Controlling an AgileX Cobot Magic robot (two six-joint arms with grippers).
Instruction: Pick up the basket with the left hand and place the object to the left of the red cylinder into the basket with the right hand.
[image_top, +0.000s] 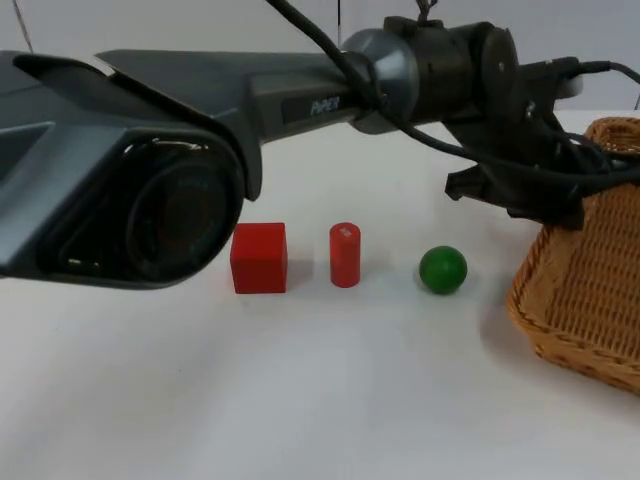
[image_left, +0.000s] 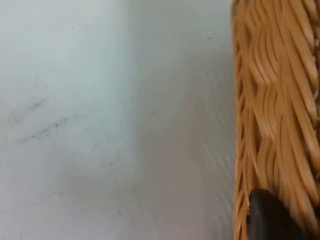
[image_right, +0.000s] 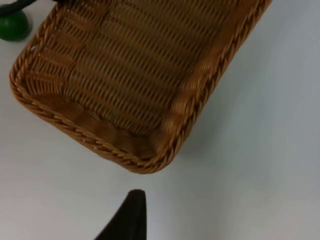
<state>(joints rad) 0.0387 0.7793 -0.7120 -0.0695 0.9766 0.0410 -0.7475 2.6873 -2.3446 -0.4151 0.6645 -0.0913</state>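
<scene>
top overhead; wrist views share basket (image_right: 125, 75)

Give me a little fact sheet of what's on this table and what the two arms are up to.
basket: wicker, at the table's right edge, nothing in it
red block: left of the red cylinder
green ball: between cylinder and basket
left gripper: reached across to the basket's rim
right gripper: above the table near a basket corner, waiting
table: white
</scene>
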